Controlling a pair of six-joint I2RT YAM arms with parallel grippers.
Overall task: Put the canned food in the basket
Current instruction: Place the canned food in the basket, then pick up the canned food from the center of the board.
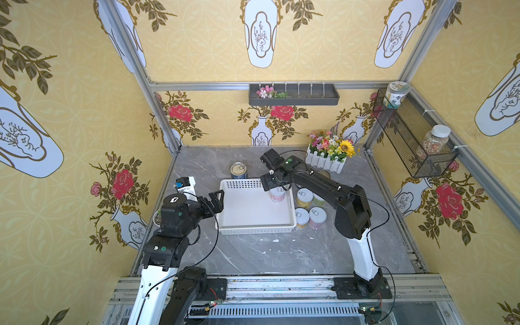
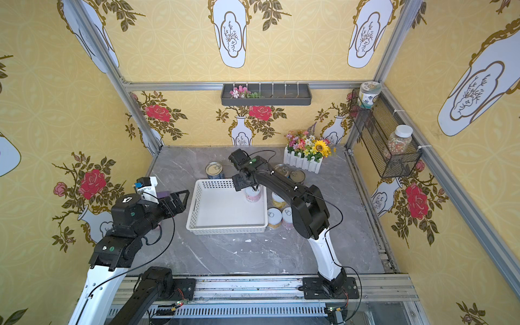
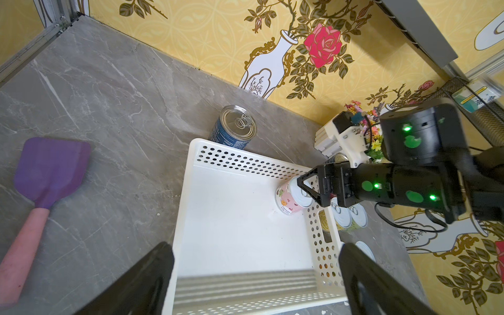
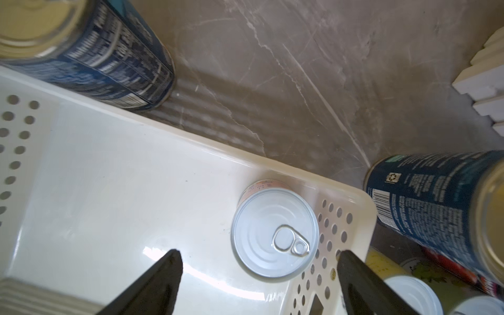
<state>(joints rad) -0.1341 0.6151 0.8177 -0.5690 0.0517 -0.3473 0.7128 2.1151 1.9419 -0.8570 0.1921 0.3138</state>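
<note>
You've got the grey surface (image 1: 253, 253) with the white basket (image 1: 254, 230) sitting under your right gripper (image 4: 260, 253), and I'd call this the end of a drop-off. The jaws are wide apart with nothing in them, and the pink can (image 3: 286, 201) stands upright straight below, between the fingers but touched by neither. It's tucked into the basket's corner.

Your left gripper (image 1: 216, 201) hangs open and empty at the basket's opposite edge.

Next move, by my read: lift the right gripper straight up so the fingers clear the lid and the wall. Then swing to the short cans (image 1: 304, 197) just outside the wall beside that gripper.

Contents now: the basket holds that one pink can and nothing else. Outside, one blue can (image 1: 238, 170) stands against the basket wall beyond the gripper. Two more blue cans (image 2: 282, 170) sit off toward the flower box (image 1: 326, 163), and four short cans stand at the arm's side. The wire shelf (image 1: 413, 140) on the wall holds two jars (image 1: 434, 142); leave them.
</note>
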